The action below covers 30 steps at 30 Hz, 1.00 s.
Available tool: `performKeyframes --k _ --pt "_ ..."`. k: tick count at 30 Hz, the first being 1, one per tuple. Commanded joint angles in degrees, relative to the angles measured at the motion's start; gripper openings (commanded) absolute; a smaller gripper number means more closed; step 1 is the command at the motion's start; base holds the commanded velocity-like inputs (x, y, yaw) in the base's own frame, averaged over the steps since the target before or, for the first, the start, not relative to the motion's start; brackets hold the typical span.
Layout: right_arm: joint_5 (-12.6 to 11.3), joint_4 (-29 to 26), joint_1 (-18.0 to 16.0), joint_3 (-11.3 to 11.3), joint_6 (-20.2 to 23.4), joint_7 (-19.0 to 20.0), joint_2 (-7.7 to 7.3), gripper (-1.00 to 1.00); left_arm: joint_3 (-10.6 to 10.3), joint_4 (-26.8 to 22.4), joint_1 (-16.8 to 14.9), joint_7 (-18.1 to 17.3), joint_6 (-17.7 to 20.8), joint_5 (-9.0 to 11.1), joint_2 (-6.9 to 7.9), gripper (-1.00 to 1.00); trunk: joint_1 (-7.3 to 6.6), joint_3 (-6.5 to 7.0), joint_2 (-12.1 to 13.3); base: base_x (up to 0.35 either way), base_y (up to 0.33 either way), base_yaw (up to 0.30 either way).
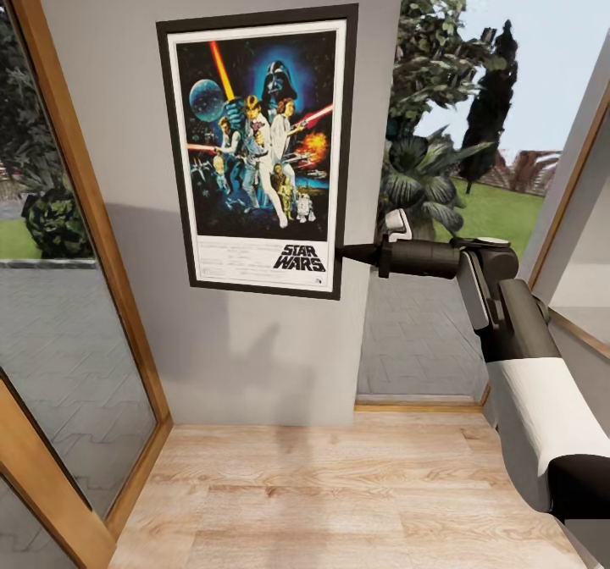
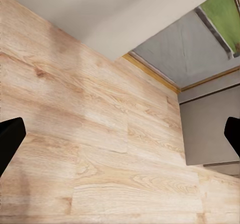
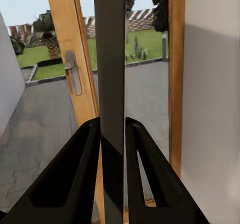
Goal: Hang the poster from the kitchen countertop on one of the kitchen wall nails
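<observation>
Pale wood-grain floor [image 1: 339, 501], matt grey wall [image 1: 254, 357], glossy poster [image 1: 254, 150]

Left pincer [image 2: 120, 134] spread wide above pale wooden floor [image 2: 90, 154].

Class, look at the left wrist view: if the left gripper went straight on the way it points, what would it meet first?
Most likely the wooden floor, which lies straight ahead between the open jaws of the left gripper; nothing visibly stands in between.

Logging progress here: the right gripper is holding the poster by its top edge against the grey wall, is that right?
Not quite. The right gripper holds the poster by its lower right side edge, not the top, as the head view shows. It is up against the grey wall.
</observation>
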Motion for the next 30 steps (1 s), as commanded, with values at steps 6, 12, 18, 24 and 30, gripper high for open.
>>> performKeyframes --k 6,12,18,24,30 --pt "-0.42 -0.06 -0.07 0.09 0.52 0.02 -0.05 -1.0 -0.47 0.06 0.24 11.42 -0.05 0.61 -0.16 1.0 0.04 -0.14 -0.14 0.0 0.0 0.0" --pt "-0.42 -0.07 -0.07 0.09 0.52 0.02 -0.05 -1.0 -0.48 -0.09 0.36 22.61 0.06 0.69 -0.54 1.0 0.04 -0.14 -0.14 0.0 0.0 0.0" --pt "-0.42 -0.1 -0.07 0.09 0.52 0.02 -0.05 -1.0 -0.49 -0.13 0.38 23.86 -0.21 0.61 -0.59 1.0 0.04 -0.14 -0.14 0.0 0.0 0.0" --pt "-0.42 -0.23 -0.07 0.05 0.52 0.08 -0.05 -1.0 -0.41 -0.1 0.38 15.46 -0.42 0.5 -0.53 1.0 0.04 -0.14 -0.14 0.0 0.0 0.0" --pt "-0.46 -0.24 -0.07 0.01 0.52 0.1 -0.05 -1.0 -0.4 -0.06 0.38 11.41 -0.47 0.52 -0.37 1.0 0.04 -0.14 -0.14 0.0 0.0 0.0"
